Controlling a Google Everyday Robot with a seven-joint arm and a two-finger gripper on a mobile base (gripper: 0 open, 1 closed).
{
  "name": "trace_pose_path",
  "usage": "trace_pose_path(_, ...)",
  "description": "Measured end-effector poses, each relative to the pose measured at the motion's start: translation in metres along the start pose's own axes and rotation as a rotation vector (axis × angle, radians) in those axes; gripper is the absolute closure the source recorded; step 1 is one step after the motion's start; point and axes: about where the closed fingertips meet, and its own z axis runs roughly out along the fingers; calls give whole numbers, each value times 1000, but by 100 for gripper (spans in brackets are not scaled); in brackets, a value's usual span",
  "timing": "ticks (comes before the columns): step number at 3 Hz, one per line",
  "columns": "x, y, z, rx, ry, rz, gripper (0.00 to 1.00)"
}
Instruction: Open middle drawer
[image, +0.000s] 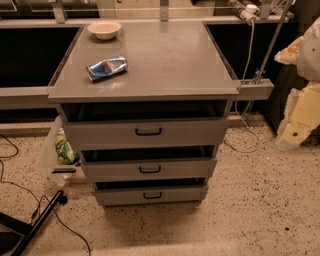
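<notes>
The grey metal cabinet stands in the middle of the camera view with three drawers. The middle drawer has a low front and a small black handle; a dark gap shows above its front. The taller top drawer and the lowest drawer show similar gaps. My gripper is the pale, yellowish shape at the right edge, beside the cabinet and well apart from the drawer handles, well above the height of the cabinet top.
A white bowl and a crushed blue can lie on the cabinet top. A clear bag with green contents sits on the floor left of the drawers. Black cables and a black pole cross the speckled floor at the lower left.
</notes>
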Motion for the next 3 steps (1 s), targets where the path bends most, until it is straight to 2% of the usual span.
trace_pose_path(1, 0, 0, 0, 0, 0, 0, 0)
trace_pose_path(2, -2, 2, 10, 23, -33, 35, 0)
trace_pose_path(3, -16, 10, 57, 18, -65, 87, 0)
